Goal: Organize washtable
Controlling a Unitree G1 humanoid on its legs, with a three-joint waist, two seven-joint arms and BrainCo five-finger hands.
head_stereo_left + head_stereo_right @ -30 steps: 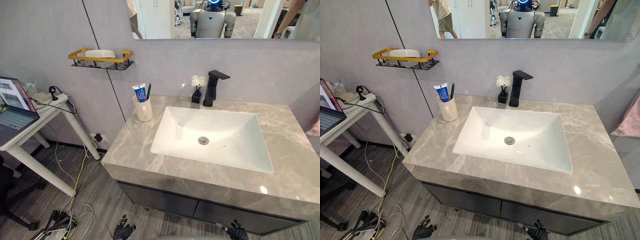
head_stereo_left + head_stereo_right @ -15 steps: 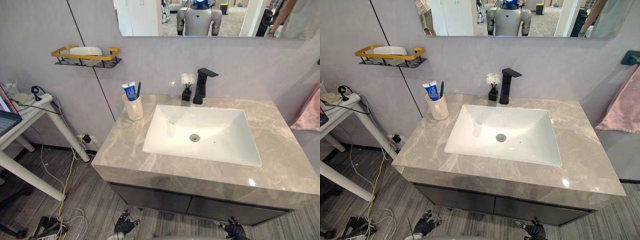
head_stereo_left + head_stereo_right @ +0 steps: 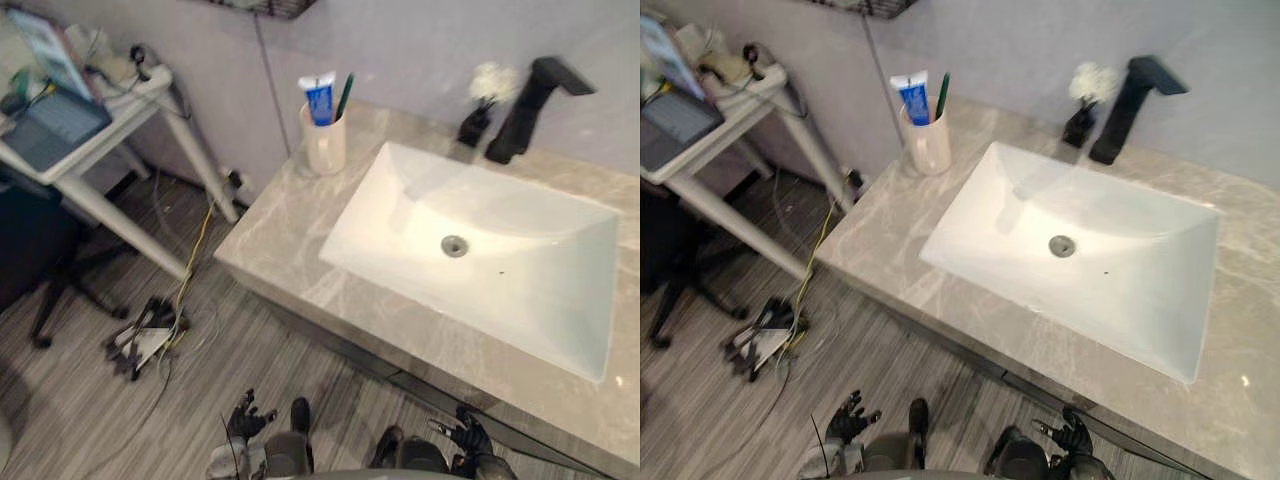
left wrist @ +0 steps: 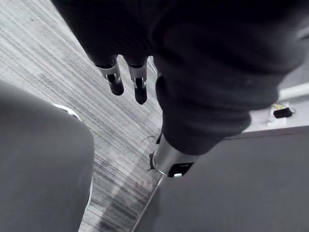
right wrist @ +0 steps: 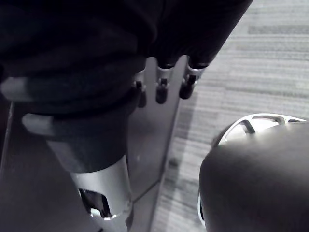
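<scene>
Left robot hand (image 3: 245,422) below washtable (image 3: 287,220) (grey-marbled)

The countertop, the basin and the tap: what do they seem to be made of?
Countertop: grey stone or a stone-look slab, with pale veins and a slight sheen. Basin: glossy white, probably ceramic, as it reflects light. Tap: matte black, likely coated metal, with sharp edges and no glare.

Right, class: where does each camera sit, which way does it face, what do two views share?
Left eye view: on head, facing down at sink, cup, tap; left hand, right hand hang low.
Right eye view: beside it, sharing that scene.
Left wrist view: on that wrist, along open hand, toward floor.
Right wrist view: likewise, toward floor.
</scene>
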